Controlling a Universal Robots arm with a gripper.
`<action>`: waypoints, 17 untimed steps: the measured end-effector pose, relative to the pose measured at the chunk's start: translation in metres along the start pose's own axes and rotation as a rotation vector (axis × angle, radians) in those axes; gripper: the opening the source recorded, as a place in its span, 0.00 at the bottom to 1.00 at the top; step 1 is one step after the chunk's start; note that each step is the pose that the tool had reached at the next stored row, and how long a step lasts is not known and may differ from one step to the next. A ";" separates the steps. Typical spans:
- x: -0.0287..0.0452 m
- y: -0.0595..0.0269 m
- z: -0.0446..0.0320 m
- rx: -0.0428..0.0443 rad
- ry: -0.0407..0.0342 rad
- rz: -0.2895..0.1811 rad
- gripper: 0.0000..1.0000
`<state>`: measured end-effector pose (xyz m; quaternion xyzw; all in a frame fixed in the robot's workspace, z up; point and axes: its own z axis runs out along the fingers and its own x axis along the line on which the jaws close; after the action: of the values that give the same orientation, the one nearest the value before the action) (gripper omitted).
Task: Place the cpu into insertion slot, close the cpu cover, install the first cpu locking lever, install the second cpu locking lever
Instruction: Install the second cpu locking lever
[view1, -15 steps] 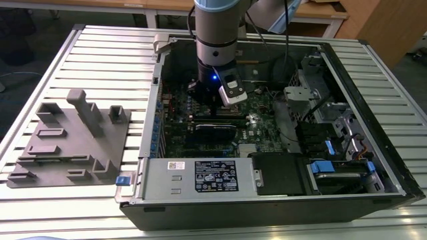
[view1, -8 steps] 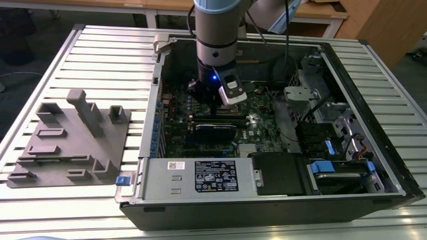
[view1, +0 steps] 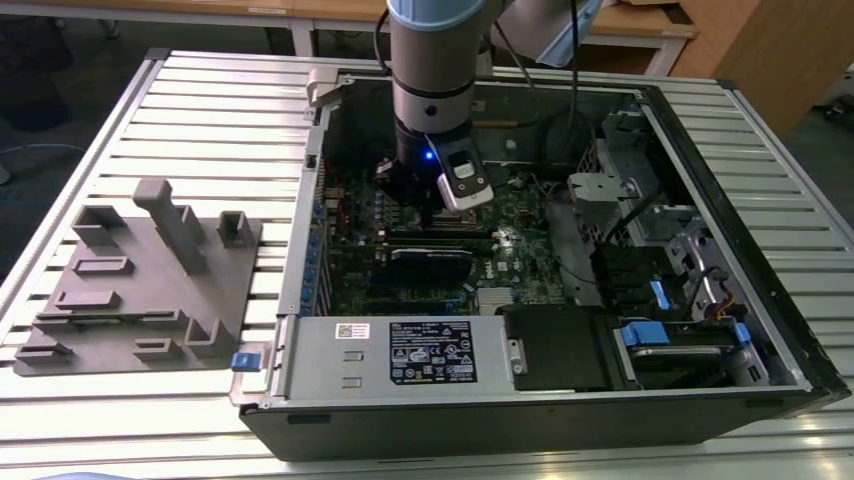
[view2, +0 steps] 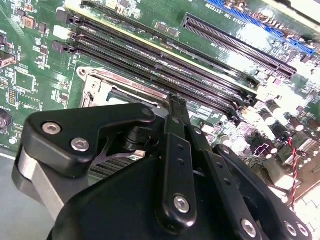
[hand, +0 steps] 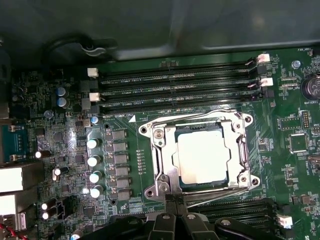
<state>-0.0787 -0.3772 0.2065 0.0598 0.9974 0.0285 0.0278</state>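
The arm is reaching straight down into the open computer case (view1: 534, 400), its gripper (hand: 174, 200) hovering with fingers drawn together at the socket's edge. The cpu (hand: 205, 157) is sitting in the insertion slot (hand: 167, 172), the cpu cover (hand: 239, 150) lying over it.

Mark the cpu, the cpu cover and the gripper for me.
cpu (hand: 205, 159), first wrist view, centre of its silver top.
cpu cover (hand: 165, 157), first wrist view, one side bar of the metal frame.
gripper (hand: 175, 200), first wrist view, between the fingertips.
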 end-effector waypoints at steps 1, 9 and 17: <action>0.0000 0.0000 0.0000 0.0000 0.0000 0.000 0.11; -0.0010 -0.0083 0.0005 -0.0765 0.0090 0.004 0.11; -0.0019 -0.0168 0.0008 -0.0885 0.0106 0.005 0.11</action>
<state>-0.0787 -0.3941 0.2048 0.0610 0.9951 0.0730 0.0250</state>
